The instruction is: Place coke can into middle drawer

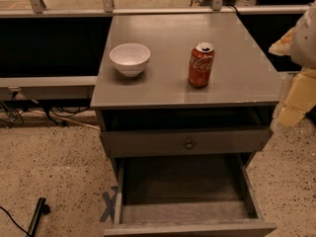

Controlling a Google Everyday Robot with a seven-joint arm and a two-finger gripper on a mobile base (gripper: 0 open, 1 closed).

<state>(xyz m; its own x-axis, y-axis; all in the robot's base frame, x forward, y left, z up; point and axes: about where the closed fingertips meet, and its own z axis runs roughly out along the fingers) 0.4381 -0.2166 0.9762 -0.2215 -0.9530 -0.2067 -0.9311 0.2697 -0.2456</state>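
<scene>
**Step in hand: acquire the coke can [201, 64].** The can stands upright on the counter [163, 90], right of centre and well apart from the white bowl [130, 59]. The gripper [292, 105] hangs beside the counter's right edge and touches nothing. Whether it is wide or narrow cannot be told from this view; it appears to hold nothing.

**Recommended procedure:**
1. Approach the can level, from its right side.
2. Close on the mid-body, below the silver top. Use moderate force, as a thin can wall is likely to dent.
3. Keep the can upright and lift it clear of the counter edge before carrying it outward.
4. The middle drawer [182, 186] is pulled out below the drawer front with the knob [188, 144], and its floor is bare. Lower the can well inside the side walls, then release.
</scene>
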